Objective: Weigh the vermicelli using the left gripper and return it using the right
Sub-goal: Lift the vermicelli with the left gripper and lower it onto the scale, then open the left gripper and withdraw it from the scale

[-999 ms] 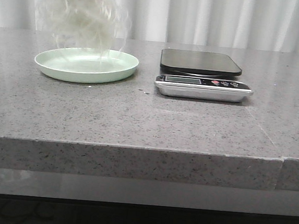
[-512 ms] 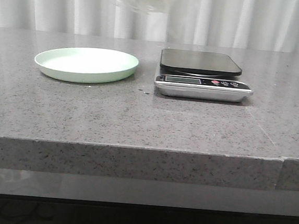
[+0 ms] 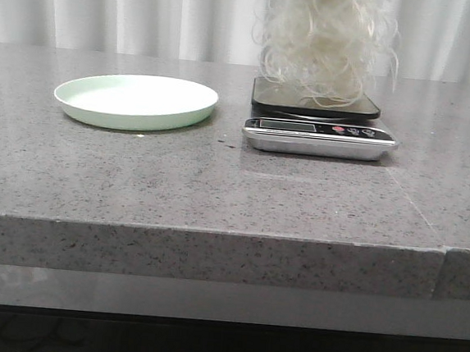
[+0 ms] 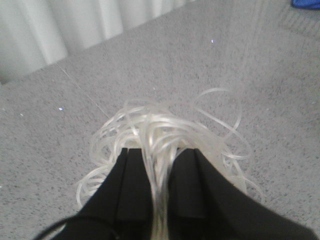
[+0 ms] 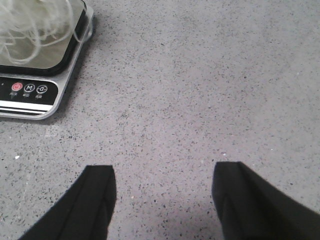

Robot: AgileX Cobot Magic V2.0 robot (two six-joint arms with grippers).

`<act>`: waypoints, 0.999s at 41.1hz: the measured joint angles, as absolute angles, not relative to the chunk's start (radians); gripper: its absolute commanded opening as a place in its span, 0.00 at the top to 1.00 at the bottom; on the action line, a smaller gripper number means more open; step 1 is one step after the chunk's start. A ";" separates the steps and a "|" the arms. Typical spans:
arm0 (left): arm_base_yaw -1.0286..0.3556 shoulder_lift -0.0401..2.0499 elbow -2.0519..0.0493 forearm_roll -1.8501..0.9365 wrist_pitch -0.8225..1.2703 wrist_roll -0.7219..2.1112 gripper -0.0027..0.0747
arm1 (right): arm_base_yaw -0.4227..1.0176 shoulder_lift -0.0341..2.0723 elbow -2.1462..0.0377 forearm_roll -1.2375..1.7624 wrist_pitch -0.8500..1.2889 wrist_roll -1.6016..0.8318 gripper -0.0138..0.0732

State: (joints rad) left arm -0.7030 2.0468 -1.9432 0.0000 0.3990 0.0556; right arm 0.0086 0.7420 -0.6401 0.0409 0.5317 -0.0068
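Left wrist view: vermicelli [image 4: 160,140] pinched between left hand [image 4: 159,165] fingers.

Grey countertop [image 3: 217,191] (speckled) carries plate [image 3: 135,101], scale [image 3: 320,127].

My black matte angular left tool [image 4: 160,165] is clamped on a loose tangle of translucent whitish vermicelli strands [image 4: 165,132] above the grey speckled stone table [image 4: 75,100].

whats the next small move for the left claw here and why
Probably lower a little more, then open. The left claw is shut on the vermicelli, which hangs over the scale with only its lowest strands reaching the black platform. The green plate is bare, and the right claw waits open beside the scale.
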 measured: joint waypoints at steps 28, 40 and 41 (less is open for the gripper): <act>-0.704 1.957 -1.948 0.062 0.486 0.056 0.36 | 0.009 0.742 -0.640 0.063 0.503 -0.007 0.24; -0.704 1.733 -1.949 0.077 0.666 0.056 0.36 | 0.009 0.742 -0.640 0.067 0.503 -0.007 0.24; -0.704 1.719 -1.949 0.077 0.676 0.053 0.36 | 0.009 0.742 -0.640 0.067 0.505 -0.007 0.24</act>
